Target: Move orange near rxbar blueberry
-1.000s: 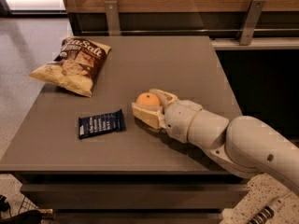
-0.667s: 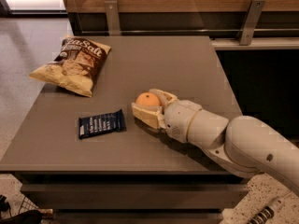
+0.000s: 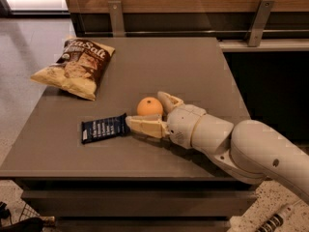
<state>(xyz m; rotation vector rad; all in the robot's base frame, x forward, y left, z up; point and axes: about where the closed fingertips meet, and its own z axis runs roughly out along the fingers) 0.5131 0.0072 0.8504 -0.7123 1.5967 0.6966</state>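
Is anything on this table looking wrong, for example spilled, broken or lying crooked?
Nothing stands out. The chip bag lies closed at the table's far left. The bar lies flat and whole. The orange sits between the open tool's fingers, just right of the bar. No spill shows.

Cream-white arm [image 3: 251, 149] of smooth, bulbous segments – one dark screw dot – ending near the table's middle in a tan two-fingered claw [image 3: 153, 111].

The gripper [image 3: 155, 111] sits at frame centre, fingers spread around the orange [image 3: 149, 106]. The rxbar blueberry [image 3: 105, 128] lies just left, blocking that side. The chip bag [image 3: 75, 67] occupies the upper left. The table [image 3: 193, 62] offers passage upper right.
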